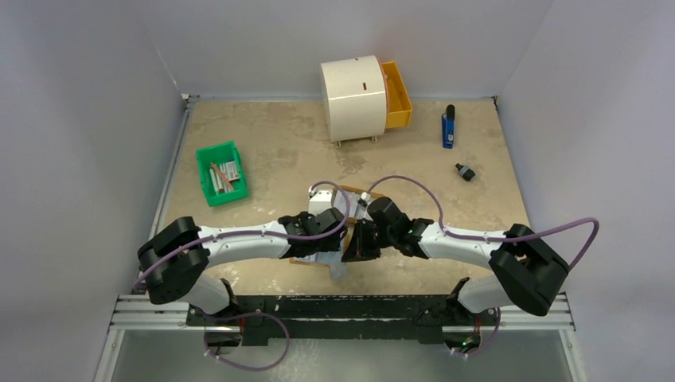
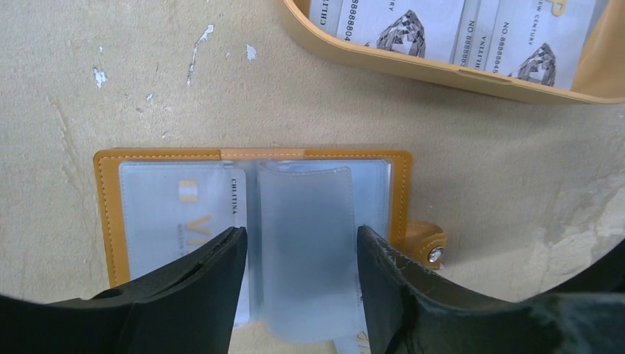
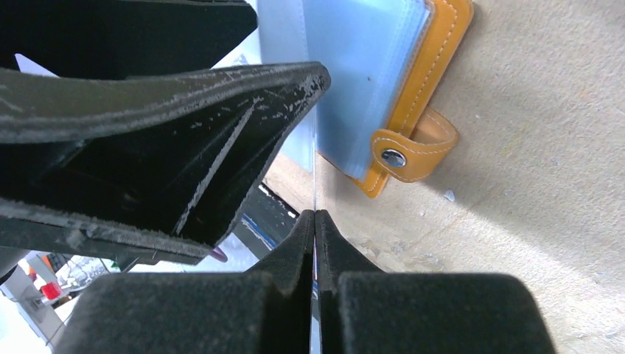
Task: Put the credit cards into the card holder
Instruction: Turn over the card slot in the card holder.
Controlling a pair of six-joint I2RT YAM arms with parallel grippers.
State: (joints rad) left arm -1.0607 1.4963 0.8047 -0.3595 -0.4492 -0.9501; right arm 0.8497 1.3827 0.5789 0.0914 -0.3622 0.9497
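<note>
The orange-tan card holder [image 2: 402, 192] lies open on the table with its snap tab [image 2: 435, 254] at the right. A card sits in its left clear pocket. One clear sleeve [image 2: 306, 251] stands up curled. My left gripper [image 2: 301, 240] is open, its jaws on either side of that sleeve. My right gripper [image 3: 315, 215] is shut on a credit card [image 3: 315, 177], seen edge-on, pointing at the holder's sleeves [image 3: 361, 66]. More credit cards [image 2: 398, 22] lie in the tan tray [image 2: 413, 70] beyond the holder. In the top view both grippers [image 1: 322, 237] [image 1: 356, 243] meet over the holder [image 1: 301, 259].
A white cabinet [image 1: 354, 97] with an orange drawer [image 1: 396, 94] pulled out stands at the back. A green bin [image 1: 221, 173] of sticks is at the left. A blue object [image 1: 448, 127] and a small black object [image 1: 465, 172] lie at the back right.
</note>
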